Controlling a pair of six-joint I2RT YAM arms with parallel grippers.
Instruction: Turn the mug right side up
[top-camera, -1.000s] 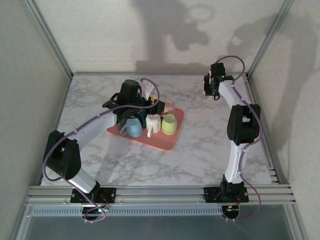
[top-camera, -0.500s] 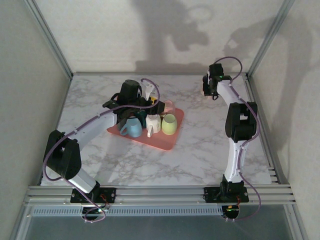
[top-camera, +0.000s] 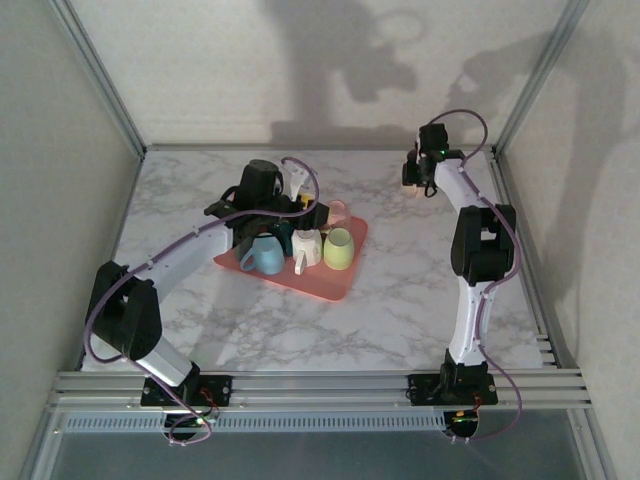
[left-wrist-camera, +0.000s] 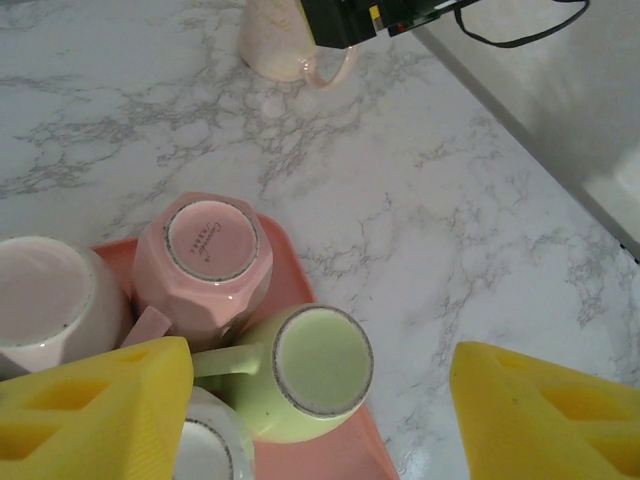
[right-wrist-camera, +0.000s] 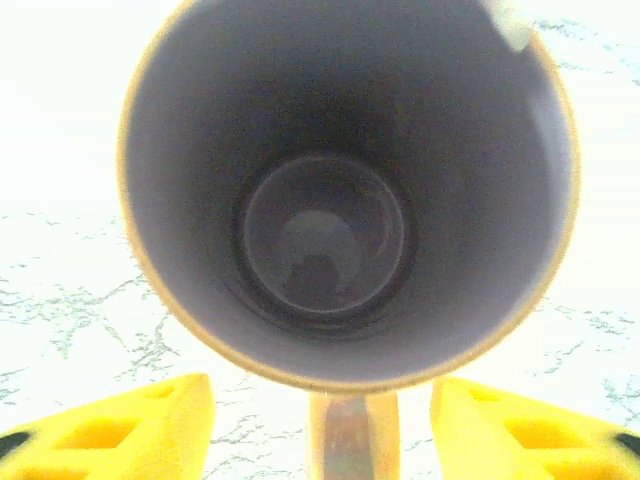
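Note:
A cream mug stands mouth up on the marble at the far right. Its dark inside faces the right wrist camera. Its handle lies between the yellow fingers of my right gripper, with a gap on each side, so the gripper is open. The same mug appears at the top of the left wrist view. My left gripper hangs open over the pink tray, above an upside-down green mug.
On the tray stand a blue mug, a white mug, the green mug and a pink mug, bottoms up where I can see them. Metal frame posts and walls close in the table's back and sides.
My right gripper has opened and let go of the cream mug's handle, and the arm has shifted slightly. The left arm has not moved.

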